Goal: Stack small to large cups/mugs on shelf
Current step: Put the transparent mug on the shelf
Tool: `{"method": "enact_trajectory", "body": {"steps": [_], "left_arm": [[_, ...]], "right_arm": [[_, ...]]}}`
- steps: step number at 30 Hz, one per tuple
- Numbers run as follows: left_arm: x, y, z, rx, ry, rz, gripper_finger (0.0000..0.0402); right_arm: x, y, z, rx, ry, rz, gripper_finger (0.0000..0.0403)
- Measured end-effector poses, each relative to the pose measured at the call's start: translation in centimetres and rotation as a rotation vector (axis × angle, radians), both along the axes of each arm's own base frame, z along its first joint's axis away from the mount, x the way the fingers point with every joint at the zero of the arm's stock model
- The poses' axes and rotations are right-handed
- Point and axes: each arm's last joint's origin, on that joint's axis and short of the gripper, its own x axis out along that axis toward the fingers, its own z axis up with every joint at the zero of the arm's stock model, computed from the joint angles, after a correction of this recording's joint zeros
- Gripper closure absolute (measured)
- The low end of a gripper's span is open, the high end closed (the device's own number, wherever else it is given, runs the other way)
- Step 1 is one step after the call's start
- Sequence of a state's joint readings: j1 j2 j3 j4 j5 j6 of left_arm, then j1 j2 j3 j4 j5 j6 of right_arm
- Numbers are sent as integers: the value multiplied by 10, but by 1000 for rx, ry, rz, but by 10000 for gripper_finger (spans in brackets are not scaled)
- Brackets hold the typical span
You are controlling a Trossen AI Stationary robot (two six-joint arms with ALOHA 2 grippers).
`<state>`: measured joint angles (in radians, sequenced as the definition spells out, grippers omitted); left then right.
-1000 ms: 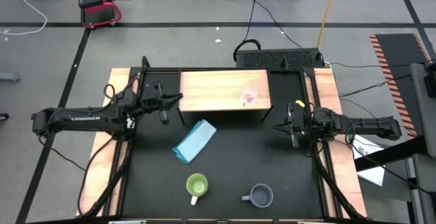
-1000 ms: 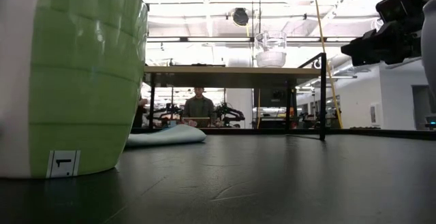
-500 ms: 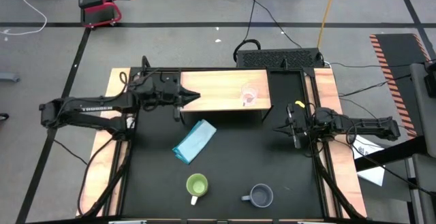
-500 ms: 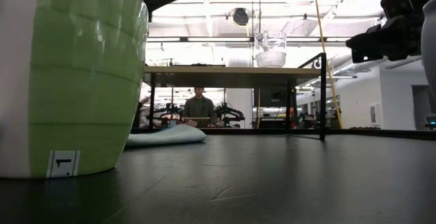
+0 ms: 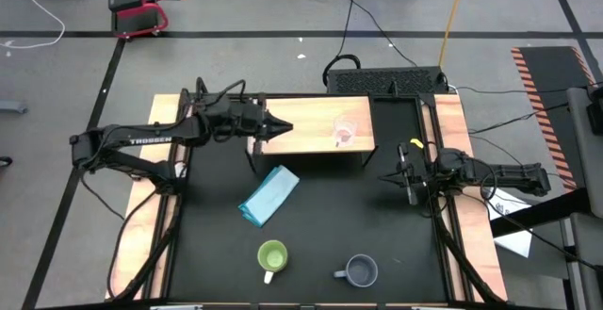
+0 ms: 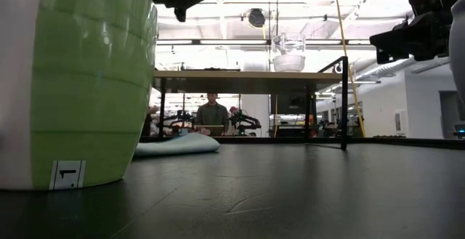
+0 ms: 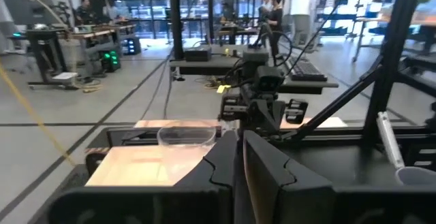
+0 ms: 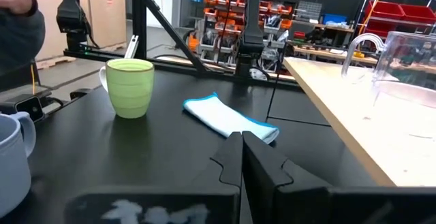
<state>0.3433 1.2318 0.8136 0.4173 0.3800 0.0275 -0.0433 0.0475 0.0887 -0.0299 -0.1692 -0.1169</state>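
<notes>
Shelf [image 5: 311,124]: light-wood board in the upper middle of the high view, its long axis running left to right across the frame, raised on dark legs above the black table [image 5: 311,225].
Glass cup [image 5: 346,131]: upright on the right part of the shelf; in the low view it stands on top of the board [image 6: 288,52].
Green mug [image 5: 272,256]: upright on the table at lower centre of the high view, white handle pointing to the bottom edge.
Grey-blue mug [image 5: 362,271]: upright, lower right of centre, just right of the green mug, handle pointing left.
Blue cloth [image 5: 268,194]: folded, lying on a diagonal between the shelf and the mugs.
Left tool [image 5: 285,127]: above the shelf's left part, pointing right toward the glass cup, well short of it; fingers together, nothing held.
Right tool [image 5: 384,178]: low beside the table's right edge, pointing left; fingers closed and empty.
</notes>
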Motion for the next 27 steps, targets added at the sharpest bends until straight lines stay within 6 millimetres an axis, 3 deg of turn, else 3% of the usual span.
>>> {"method": "enact_trajectory", "body": {"steps": [13,27], "left_arm": [[42,31,11,-63,12,-113,371],[71,64,16,-96,55,-152,371]], "right_arm": [[0,0,-1,4,10,0,403],[0,0,-1,5,13,2,403]]}}
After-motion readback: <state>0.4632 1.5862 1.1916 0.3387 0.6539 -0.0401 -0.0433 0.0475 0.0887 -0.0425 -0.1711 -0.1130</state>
